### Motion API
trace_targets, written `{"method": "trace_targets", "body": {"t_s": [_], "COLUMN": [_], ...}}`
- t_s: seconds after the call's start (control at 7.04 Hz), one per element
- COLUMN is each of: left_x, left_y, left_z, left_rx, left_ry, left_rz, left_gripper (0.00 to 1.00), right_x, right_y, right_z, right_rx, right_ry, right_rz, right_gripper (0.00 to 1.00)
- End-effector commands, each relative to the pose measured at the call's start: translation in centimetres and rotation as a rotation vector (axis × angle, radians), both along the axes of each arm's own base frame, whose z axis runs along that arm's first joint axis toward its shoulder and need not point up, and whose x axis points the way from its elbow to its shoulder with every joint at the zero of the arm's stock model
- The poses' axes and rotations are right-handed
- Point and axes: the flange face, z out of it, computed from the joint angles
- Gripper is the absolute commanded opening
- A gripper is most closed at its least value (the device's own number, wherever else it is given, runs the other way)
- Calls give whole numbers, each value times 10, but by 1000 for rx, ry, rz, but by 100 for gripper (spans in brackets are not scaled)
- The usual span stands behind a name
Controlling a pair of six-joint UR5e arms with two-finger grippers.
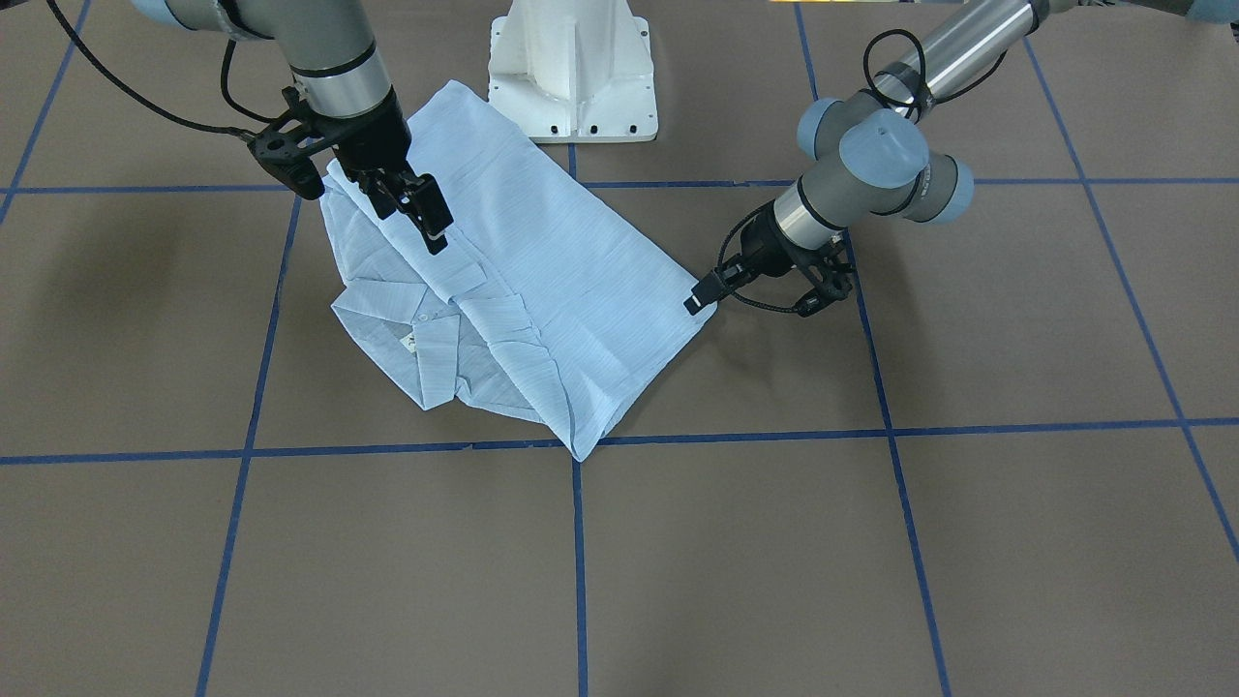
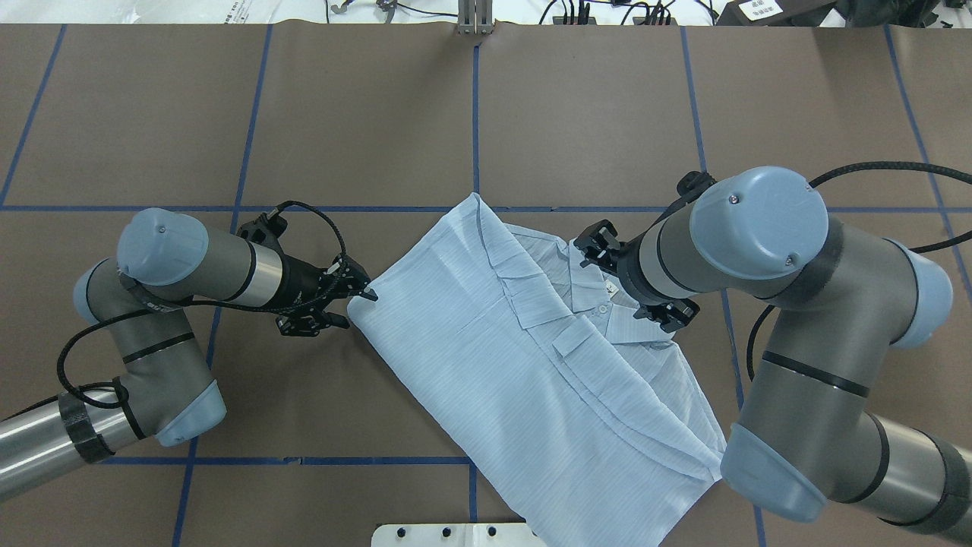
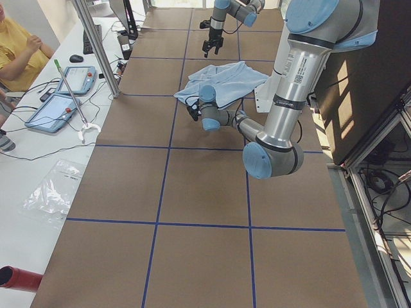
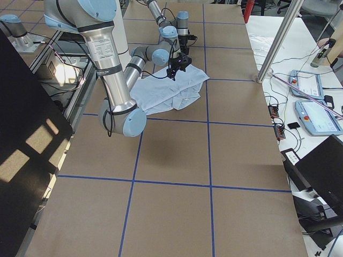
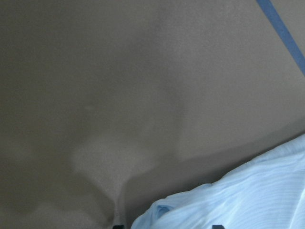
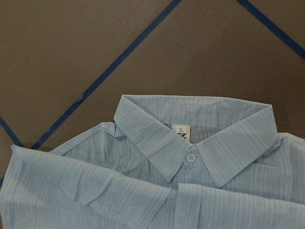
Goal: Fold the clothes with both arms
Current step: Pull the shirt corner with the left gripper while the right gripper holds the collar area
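Shirt (image 2: 524,380) lies diagonally, collar (image 2: 596,292) toward robot's far right

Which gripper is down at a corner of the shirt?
The left gripper, low at the shirt corner; the right gripper hangs above the collar end.

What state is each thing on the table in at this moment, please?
Pale blue shirt: partly folded, lying front up on the table.
Shirt collar: top button fastened, neck label showing.
Left gripper: open, low at a corner of the shirt.
Right gripper: open, raised above the shirt.
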Motion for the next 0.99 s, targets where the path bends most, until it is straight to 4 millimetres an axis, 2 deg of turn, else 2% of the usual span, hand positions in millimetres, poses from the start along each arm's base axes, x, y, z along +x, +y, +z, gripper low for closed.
{"method": "trace_targets", "body": {"t_s": [0.0,0.14,0.28,0.43,0.57,0.71,0.85], "left_x": [1,0,1,4,4,2,4], "left_y": [-1,-1,-2,-13,-56,-114,-172], "left_z": [1,1,3,13,1,-4,-25], "left_rx": [-12,-12,-8,3,134,193,201], "left_ry": [-4,-4,-9,-47,-115,-191,-207], "left_rz": [-38,-38,-42,-65,-133,-194,-244], "left_gripper": [17,0,0,0,0,0,0], "right_x": [-2,-2,-2,-2,0,-1,-1], "right_y": [-1,-1,-1,-1,-1,-1,-1], "right_z": [0,0,0,0,-1,-1,0], "right_rx": [-4,-6,-7,-6,-5,-5,-2], "right_ry": [1,1,-1,-1,-4,-2,-1], "right_rz": [3,5,6,5,7,6,4], "right_gripper": [100,100,100,100,100,100,100]}}
